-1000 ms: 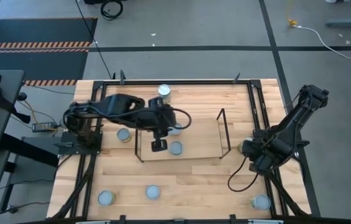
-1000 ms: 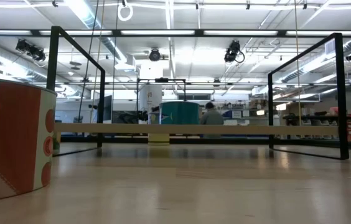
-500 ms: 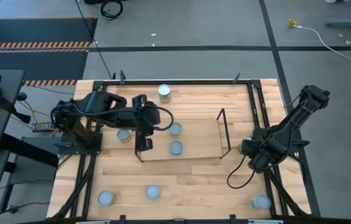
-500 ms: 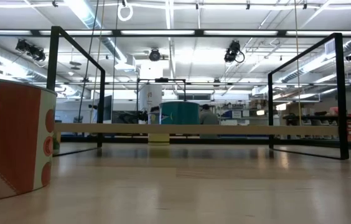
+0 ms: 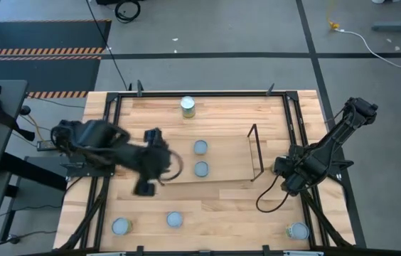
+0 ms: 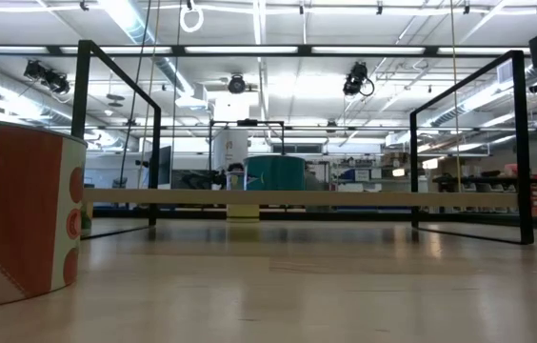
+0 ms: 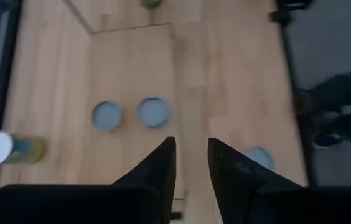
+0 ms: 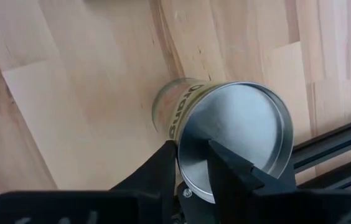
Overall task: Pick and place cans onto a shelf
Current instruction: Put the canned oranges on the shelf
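From above, two cans point(image 5: 200, 147) stand on the shelf point(image 5: 229, 165) base, well apart from the blurred left gripper point(image 5: 143, 186) over the table's left side, while the right gripper point(image 5: 284, 171) sits by the right edge. At table height the shelf point(image 6: 297, 197) stands mid-table with a big can point(image 6: 21, 224) close at left. The left gripper point(image 7: 191, 163) has its fingers slightly parted and empty to the left of the two cans point(image 7: 154, 112); the right gripper point(image 8: 193, 163) has its narrowly parted fingers over a can point(image 8: 234, 137), and whether they grip it I cannot tell.
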{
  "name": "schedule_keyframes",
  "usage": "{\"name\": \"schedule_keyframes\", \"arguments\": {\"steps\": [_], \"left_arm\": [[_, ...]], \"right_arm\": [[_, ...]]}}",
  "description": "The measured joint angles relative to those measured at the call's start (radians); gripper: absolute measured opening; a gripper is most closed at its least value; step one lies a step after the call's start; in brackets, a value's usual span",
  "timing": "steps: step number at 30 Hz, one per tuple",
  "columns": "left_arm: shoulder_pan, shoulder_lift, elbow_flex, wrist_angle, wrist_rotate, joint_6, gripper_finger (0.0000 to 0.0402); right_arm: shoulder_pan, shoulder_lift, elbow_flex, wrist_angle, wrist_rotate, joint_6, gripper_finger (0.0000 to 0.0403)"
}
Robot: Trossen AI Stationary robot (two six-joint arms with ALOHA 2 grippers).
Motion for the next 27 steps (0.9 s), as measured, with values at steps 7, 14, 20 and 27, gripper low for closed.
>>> {"name": "schedule_keyframes", "arguments": {"steps": [7, 14, 20, 27], "left_arm": [[-0.109, -0.06, 0.001, 0.0, 0.001, 0.009, 0.0098], [-0.155, -0.114, 0.001, 0.0, -0.013, -0.018, 0.0098], [-0.187, -0.128, 0.001, 0.0, -0.081, -0.049, 0.0098], [-0.203, -0.127, 0.001, 0.0, -0.112, -0.066, 0.0098]], "right_arm": [[-0.006, 0.0, 0.0, 0.019, 0.001, -0.03, 0.0072], [-0.008, 0.005, 0.043, 0.043, -0.029, -0.078, 0.0028], [-0.012, 0.003, 0.08, 0.045, -0.098, -0.063, 0.0004], [-0.012, 0.003, 0.123, 0.036, -0.213, -0.074, 0.0002]]}}
